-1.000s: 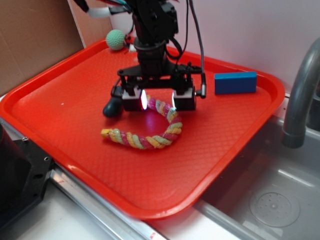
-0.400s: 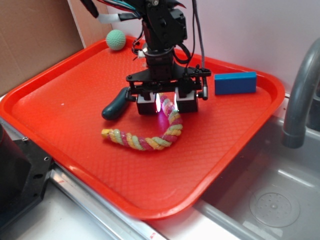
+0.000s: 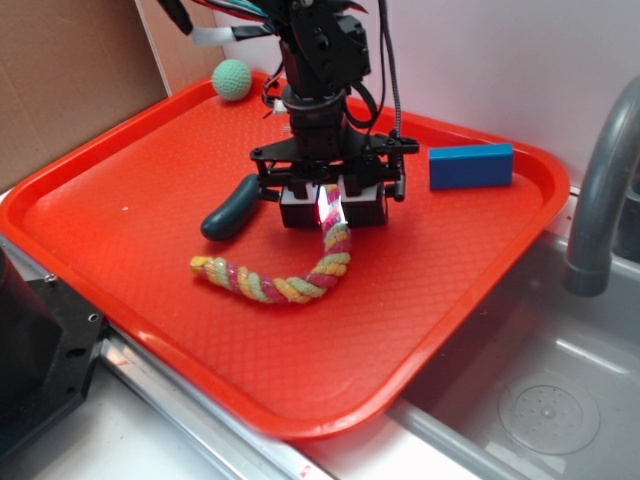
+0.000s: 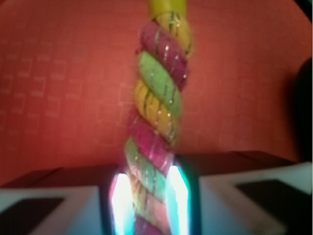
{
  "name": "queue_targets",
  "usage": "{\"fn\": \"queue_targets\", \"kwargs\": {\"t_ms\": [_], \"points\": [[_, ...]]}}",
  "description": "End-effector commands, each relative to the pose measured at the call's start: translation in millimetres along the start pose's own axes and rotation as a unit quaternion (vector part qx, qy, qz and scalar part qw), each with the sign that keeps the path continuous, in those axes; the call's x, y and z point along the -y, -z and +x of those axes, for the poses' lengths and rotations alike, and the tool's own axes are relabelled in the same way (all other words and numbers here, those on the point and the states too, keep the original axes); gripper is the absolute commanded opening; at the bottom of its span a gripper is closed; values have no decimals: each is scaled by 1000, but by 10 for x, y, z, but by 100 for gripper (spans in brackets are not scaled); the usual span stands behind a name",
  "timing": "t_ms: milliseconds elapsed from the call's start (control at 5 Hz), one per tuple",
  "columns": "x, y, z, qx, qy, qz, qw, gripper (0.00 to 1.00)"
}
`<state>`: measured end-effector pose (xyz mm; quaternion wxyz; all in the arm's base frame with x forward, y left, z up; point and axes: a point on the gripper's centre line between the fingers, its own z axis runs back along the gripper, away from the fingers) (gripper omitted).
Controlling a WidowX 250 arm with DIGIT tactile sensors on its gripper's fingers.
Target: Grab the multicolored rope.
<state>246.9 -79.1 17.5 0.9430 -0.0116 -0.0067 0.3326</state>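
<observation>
while i watch from the exterior view, the gripper [image 3: 331, 207] sits low over the red tray [image 3: 150, 180] with its two fingers drawn in tight on one end of the multicolored rope [image 3: 285, 283]; the clamped end is mostly hidden between the black finger blocks, where a bright glare washes out the strands; from there the rope runs down toward the camera and curls left across the tray floor in a hook, its free end lying near the tray's middle; in the wrist view the gripper [image 4: 146, 200] has the rope [image 4: 156, 103] pinched between its pads [image 4: 183, 191], both lit so hard i cannot read their surface; the rope's twist of pink, green and yellow runs up out of the top of that frame, its far end cut off; the wrist picture is soft and blurred, and a dark shape at its right edge is too cropped to name; a dark teal piece [image 3: 231, 207] lies just left of the gripper, partly behind it; a green ball [image 3: 232, 79] rests at the tray's far rim; a blue block [image 3: 471, 165] lies to the right, well apart from the rope; a grey faucet [image 3: 600, 190] is cut off at the right edge.
</observation>
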Motion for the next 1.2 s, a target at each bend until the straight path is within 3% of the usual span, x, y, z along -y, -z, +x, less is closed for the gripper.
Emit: {"fn": "queue_targets", "kwargs": {"t_ms": [0, 200, 400, 600, 800, 1000], "points": [[-302, -841, 139, -26, 236, -15, 971, 0], [-325, -1354, 85, -1, 356, -7, 935, 0], [-422, -1863, -25, 21, 416, 1, 909, 0], [-708, -2344, -108, 51, 398, -19, 916, 0], [-1003, -2528, -121, 56, 366, -24, 928, 0], [-1135, -2497, -43, 53, 355, -18, 933, 0]]}}
